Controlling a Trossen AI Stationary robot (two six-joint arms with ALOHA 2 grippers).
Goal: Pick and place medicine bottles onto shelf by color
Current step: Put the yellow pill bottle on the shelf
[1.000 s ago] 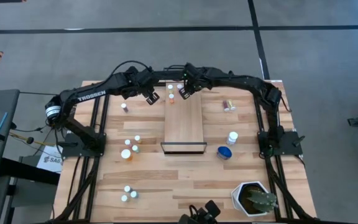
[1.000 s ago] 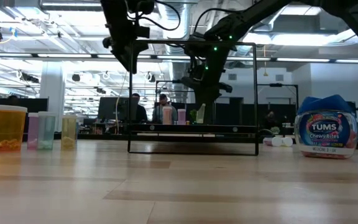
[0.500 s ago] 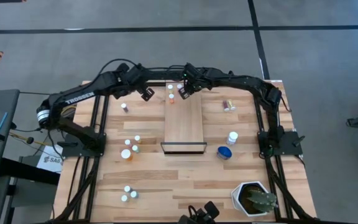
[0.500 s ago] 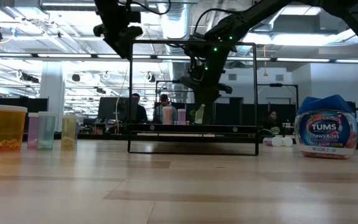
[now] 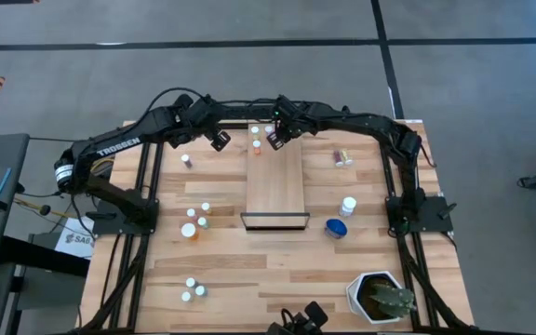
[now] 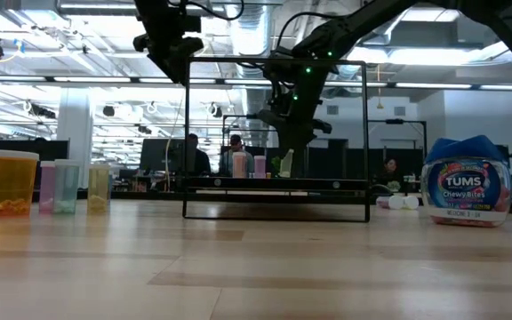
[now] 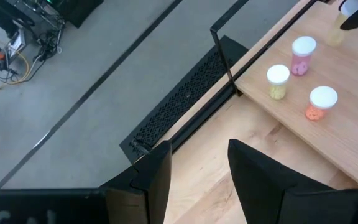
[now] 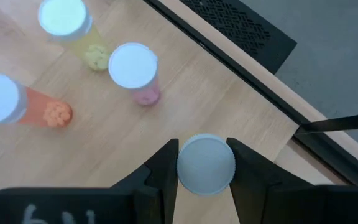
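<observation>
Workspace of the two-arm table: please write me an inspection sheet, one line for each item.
Surface: wood plank tabletop.
Job's things: shelf with three bottles at its far end; more bottles scattered on the table; blue Tums bottle.
Clutter: white plant pot.
Grippers: right gripper, jaws part open around a white-capped bottle above the shelf's far end; left gripper, jaws open, empty, beside the shelf.
Cables: cables on the floor.
Surroundings: people behind the table.

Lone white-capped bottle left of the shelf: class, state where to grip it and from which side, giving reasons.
Probably best to grip the lone bottle just under its cap, coming straight down from above. It stands upright with nothing close beside it, so fingers can straddle it. The left gripper hangs nearest.
</observation>
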